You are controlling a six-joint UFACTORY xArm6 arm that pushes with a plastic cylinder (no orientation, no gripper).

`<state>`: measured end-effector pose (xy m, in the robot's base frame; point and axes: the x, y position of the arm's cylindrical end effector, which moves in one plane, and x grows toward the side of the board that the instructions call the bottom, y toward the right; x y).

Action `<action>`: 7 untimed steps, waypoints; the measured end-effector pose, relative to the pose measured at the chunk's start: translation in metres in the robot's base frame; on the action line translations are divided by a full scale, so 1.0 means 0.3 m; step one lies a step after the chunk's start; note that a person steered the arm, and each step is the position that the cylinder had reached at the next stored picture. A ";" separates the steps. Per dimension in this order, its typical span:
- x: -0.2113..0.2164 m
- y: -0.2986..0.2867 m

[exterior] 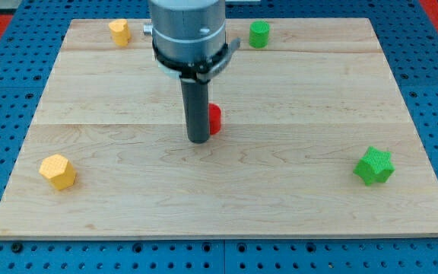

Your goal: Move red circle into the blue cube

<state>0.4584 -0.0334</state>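
Note:
A red block (pixel 214 119), the red circle, sits near the middle of the wooden board (pixel 219 190); only its right part shows, the rest is hidden behind the rod. My tip (pixel 198 140) rests on the board right at the red block's left side, touching or nearly touching it. No blue cube shows in this view; it may be hidden behind the arm's grey body (pixel 188 34) at the view's top.
A yellow hexagon block (pixel 58 172) lies at the lower left. A yellow block (pixel 119 32) sits at the top left. A green round block (pixel 259 34) sits at the top, right of the arm. A green star block (pixel 375 166) lies at the right.

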 end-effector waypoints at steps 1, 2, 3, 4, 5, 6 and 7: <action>-0.038 0.009; -0.015 0.155; -0.044 0.239; -0.218 0.093; -0.103 0.098; -0.097 0.021; -0.174 -0.038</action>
<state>0.4061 -0.0449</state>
